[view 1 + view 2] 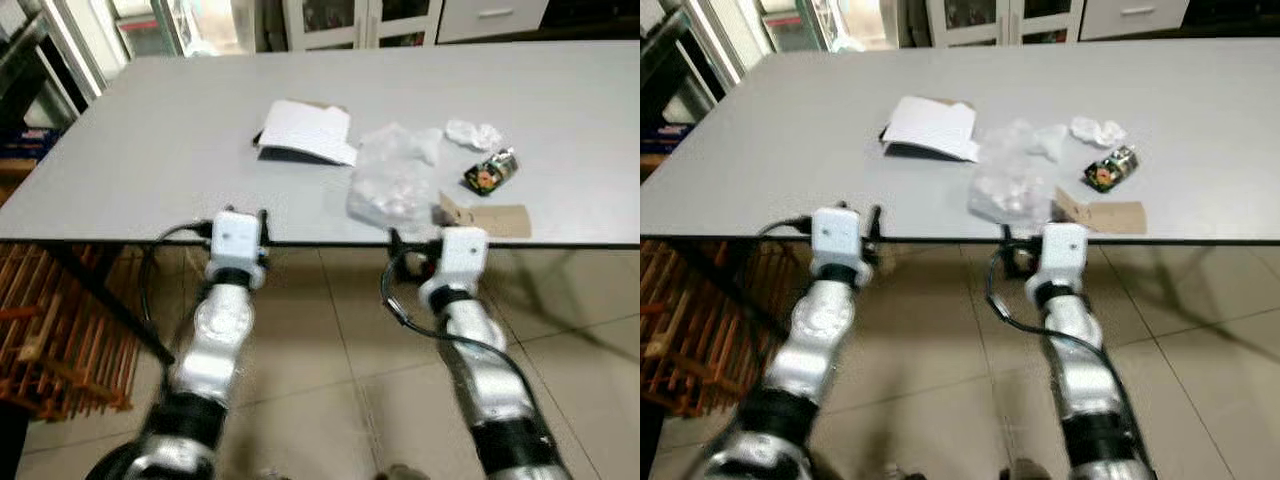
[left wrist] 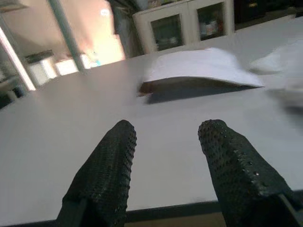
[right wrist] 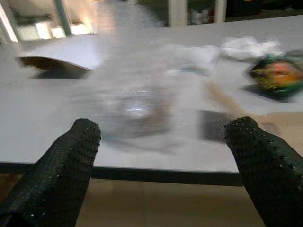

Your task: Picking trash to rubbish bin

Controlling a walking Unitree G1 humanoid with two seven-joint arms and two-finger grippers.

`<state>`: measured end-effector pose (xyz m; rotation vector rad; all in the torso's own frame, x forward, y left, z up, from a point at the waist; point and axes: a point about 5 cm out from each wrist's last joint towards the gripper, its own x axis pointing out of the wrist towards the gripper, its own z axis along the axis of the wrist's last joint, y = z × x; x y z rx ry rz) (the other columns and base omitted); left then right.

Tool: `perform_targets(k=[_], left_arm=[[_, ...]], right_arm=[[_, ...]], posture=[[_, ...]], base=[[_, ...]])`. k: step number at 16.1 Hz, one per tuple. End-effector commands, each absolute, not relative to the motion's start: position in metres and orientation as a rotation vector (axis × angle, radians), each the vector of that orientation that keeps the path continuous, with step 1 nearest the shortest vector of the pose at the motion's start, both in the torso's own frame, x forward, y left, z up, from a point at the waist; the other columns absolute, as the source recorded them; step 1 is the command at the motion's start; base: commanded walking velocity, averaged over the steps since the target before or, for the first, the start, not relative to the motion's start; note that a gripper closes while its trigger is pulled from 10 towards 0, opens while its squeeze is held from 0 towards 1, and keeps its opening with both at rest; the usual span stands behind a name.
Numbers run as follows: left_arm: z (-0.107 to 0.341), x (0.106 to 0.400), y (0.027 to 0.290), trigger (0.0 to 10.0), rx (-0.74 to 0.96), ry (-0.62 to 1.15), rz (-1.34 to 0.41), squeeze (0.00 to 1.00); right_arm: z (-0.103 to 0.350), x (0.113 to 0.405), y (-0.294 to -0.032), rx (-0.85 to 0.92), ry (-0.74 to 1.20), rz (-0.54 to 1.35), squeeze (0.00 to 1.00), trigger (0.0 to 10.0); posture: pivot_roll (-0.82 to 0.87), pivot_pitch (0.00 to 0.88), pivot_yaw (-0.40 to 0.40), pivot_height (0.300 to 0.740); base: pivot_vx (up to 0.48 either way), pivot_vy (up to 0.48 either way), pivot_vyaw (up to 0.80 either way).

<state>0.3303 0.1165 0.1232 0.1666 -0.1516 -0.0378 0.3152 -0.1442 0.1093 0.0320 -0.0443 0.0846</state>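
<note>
I have both arms raised to the near edge of the grey worktop (image 1: 150,150), and nothing is gripped yet. On my left, the left claw (image 2: 165,161) sits just at the edge with its fingers (image 2: 111,161) spread apart and released, looking across bare surface toward the folded white paper (image 1: 305,131), which lies further in, one flap lifted a little off the surface. I judge that paper light and fairly stiff, best taken by pinching the raised near edge. Moving right, the crumpled clear plastic bag (image 1: 392,180) lies close to the near edge, directly ahead of the right claw (image 3: 161,151), which is also wide open and empty. The bag should be very light, soft and slippery, so I would close on a bunched fold in its middle, not on a loose corner. Just beside it to the right is a brown cardboard scrap (image 1: 490,218), lying flat and near the edge, thin and awkward to lift. Behind that sit a small dark snack wrapper (image 1: 490,172) and a wad of white tissue (image 1: 473,134), both light and crushable. I see no rubbish bin from here.
</note>
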Motion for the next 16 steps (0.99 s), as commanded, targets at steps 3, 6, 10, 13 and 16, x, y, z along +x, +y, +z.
perform_targets(k=[3, 6, 10, 13, 16], left_arm=[[0.1235, 0.3308, 0.1225, 10.0, 0.177, -0.149, -0.027, 0.00], [0.1238, 0.3308, 0.1222, 10.0, 0.176, -0.149, -0.027, 0.00], [0.1243, 0.3312, 0.1218, 10.0, 0.175, -0.149, -0.026, 0.00], [0.1245, 0.3313, 0.1220, 10.0, 0.174, -0.149, -0.025, 0.00], [0.1245, 0.3312, 0.1220, 10.0, 0.173, -0.149, -0.025, 0.00]], right_arm=[[0.1144, 0.3166, -0.1401, 0.039, -0.067, 0.091, 0.00, 10.0], [0.1140, 0.3163, -0.1399, 0.037, -0.065, 0.093, 0.00, 10.0], [0.1142, 0.3169, -0.1403, 0.035, -0.063, 0.094, 0.00, 10.0], [0.1144, 0.3170, -0.1405, 0.033, -0.063, 0.093, 0.00, 10.0], [0.1145, 0.3169, -0.1407, 0.032, -0.063, 0.093, 0.00, 10.0]], posture=[[-0.06, 0.104, 0.055, 0.740], [-0.06, 0.108, 0.054, 0.740], [-0.06, 0.113, 0.051, 0.740], [-0.06, 0.114, 0.051, 0.740], [-0.06, 0.116, 0.051, 0.740]], base=[[0.385, 0.000, 0.00], [0.305, 0.000, 0.00], [0.301, 0.000, 0.00], [0.341, 0.000, 0.00], [0.303, 0.000, 0.00]])
